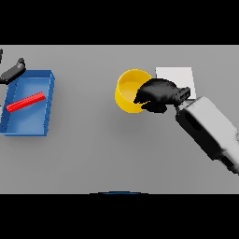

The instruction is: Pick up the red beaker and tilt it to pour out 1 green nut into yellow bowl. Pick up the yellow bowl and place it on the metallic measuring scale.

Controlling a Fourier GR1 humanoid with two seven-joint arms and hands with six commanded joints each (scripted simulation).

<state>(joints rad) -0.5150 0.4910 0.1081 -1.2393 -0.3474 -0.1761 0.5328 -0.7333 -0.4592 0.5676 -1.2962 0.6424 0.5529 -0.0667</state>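
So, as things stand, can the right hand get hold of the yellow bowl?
Probably yes. The right hand is already at the right-hand rim of the yellow bowl, fingers curled over the edge, with nothing between them. Whether the grip has fully closed cannot be told from this view.

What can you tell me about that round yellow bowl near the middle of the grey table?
The round yellow bowl stands upright on the grey table, its smooth inside facing up; nothing shows inside it. It looks like plain glossy plastic. The robot's dark right hand covers its right rim, fingers curled over the edge. Just right of it, partly hidden by that hand, lies a pale square scale.
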